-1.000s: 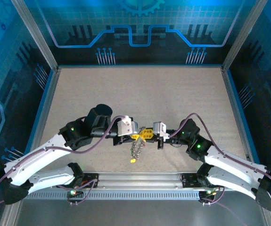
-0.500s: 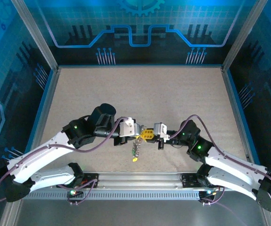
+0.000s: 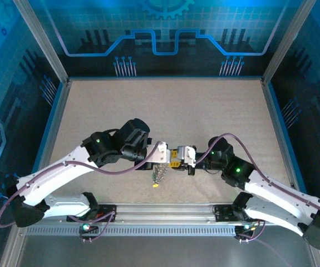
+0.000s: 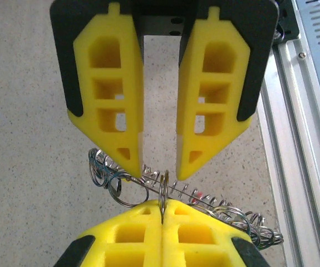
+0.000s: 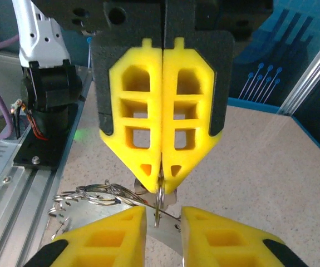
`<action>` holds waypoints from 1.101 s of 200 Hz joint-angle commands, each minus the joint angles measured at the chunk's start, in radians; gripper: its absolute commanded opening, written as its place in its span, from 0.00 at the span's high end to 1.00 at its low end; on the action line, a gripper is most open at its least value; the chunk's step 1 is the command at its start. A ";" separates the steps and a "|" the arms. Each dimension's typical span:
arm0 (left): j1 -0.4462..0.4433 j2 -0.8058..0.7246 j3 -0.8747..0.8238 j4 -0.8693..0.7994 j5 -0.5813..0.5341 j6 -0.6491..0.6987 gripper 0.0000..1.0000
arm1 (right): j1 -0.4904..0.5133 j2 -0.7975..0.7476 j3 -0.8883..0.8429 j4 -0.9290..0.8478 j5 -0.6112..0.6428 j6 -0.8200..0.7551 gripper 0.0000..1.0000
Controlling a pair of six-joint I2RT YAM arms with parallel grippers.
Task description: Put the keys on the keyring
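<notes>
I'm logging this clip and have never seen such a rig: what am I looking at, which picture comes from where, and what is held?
Two robot arms, each ending in a two-finger gripper with yellow pads, work over a speckled table. One picture looks down from above; the other two come from cameras on the wrists. The left gripper is shut on a thin ring of a dangling bunch of metal rings. The right gripper faces it, jaws open on either side of that ring.

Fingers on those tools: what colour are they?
Bright yellow. The fingers show best in the left wrist view.
</notes>
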 commanded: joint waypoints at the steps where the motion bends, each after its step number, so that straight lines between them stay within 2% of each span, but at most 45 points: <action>1: -0.007 -0.004 0.047 -0.020 -0.018 0.033 1.00 | 0.015 0.026 0.030 -0.018 0.001 0.018 0.73; 67: -0.007 0.011 0.048 -0.006 -0.005 0.023 1.00 | 0.017 0.060 0.036 0.059 -0.035 0.106 0.77; 94: -0.008 0.019 0.048 0.001 -0.007 0.007 1.00 | 0.017 0.069 0.026 0.088 -0.050 0.130 0.88; 120: -0.008 0.001 0.029 0.044 0.012 -0.017 1.00 | 0.021 0.073 0.011 0.117 -0.047 0.152 0.92; 131: -0.007 -0.015 0.019 0.065 0.026 -0.028 1.00 | 0.020 0.070 0.004 0.134 -0.046 0.163 0.97; 135: -0.007 -0.021 0.014 0.072 0.027 -0.030 0.98 | 0.021 0.068 0.003 0.138 -0.047 0.166 1.00; 158: -0.005 -0.065 -0.035 0.113 0.019 -0.049 0.83 | 0.020 0.050 -0.020 0.192 -0.055 0.185 1.00; 190: 0.024 -0.140 -0.118 0.167 0.032 -0.100 0.83 | 0.020 -0.001 -0.069 0.312 -0.036 0.226 1.00; 220: 0.026 -0.170 -0.158 0.206 0.043 -0.127 0.76 | 0.020 -0.038 -0.111 0.414 -0.030 0.267 1.00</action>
